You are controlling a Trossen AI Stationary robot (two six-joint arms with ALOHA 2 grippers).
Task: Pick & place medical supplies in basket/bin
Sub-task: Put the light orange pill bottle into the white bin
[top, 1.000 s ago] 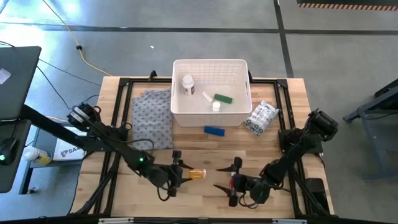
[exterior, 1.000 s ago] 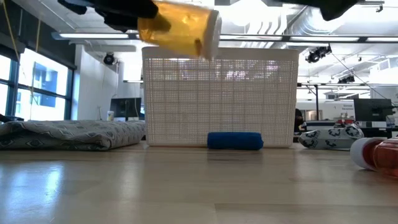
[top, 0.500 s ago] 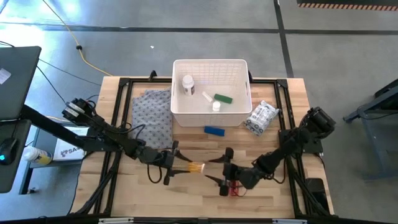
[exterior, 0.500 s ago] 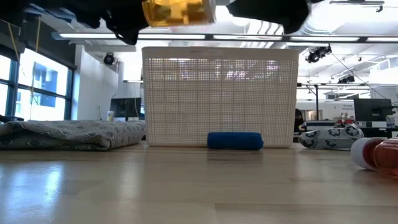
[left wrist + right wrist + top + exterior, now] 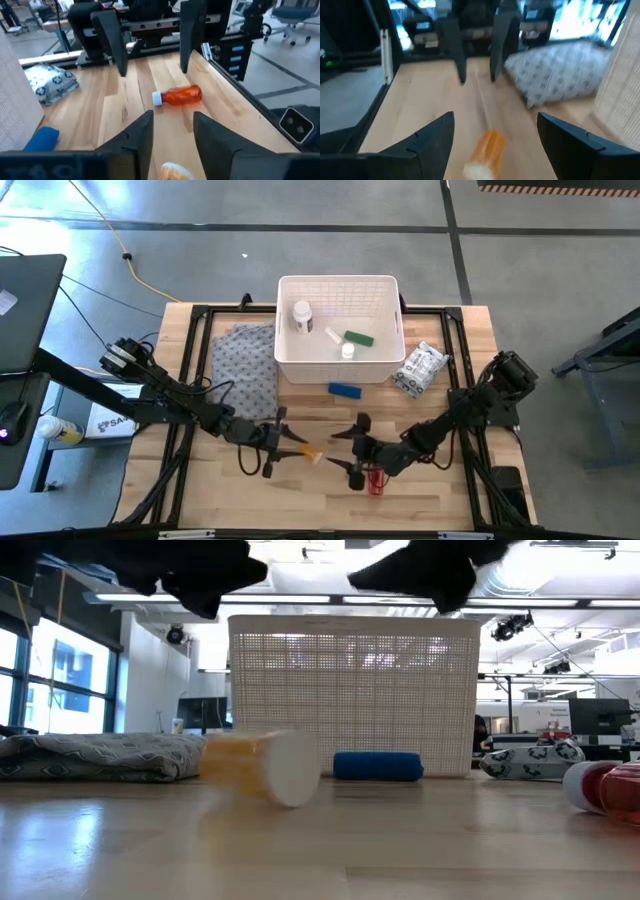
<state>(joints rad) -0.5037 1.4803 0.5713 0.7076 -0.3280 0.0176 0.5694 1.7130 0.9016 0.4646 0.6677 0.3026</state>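
Orange vial (image 5: 262,766): on its side in the air just above the tabletop (image 5: 320,840), white cap toward the low camera, blurred; free of both sets of fingers, between the two grippers in the high view (image 5: 312,455).
Left gripper (image 5: 291,446): above the near part of the tabletop, fingers (image 5: 141,134) parted and empty, the orange vial just off their tips (image 5: 172,172).
Right gripper (image 5: 344,450): facing the left one across the vial, fingers (image 5: 430,137) spread wide, nothing between them; vial ahead of them (image 5: 485,150).
Red bottle (image 5: 178,95): on its side, white cap, beneath the right arm (image 5: 376,477); apart from both sets of fingers.
Basket (image 5: 385,283): white, slotted walls, at the far middle of the tabletop; holds a white pill bottle (image 5: 302,313), a green tube (image 5: 359,338) and a small white vial (image 5: 347,351).
Blue block (image 5: 345,390): on the tabletop just in front of the basket's near wall.
Crinkly packet (image 5: 419,368): right of the basket, close to its wall.
Grey cloth (image 5: 243,370): folded, left of the basket.
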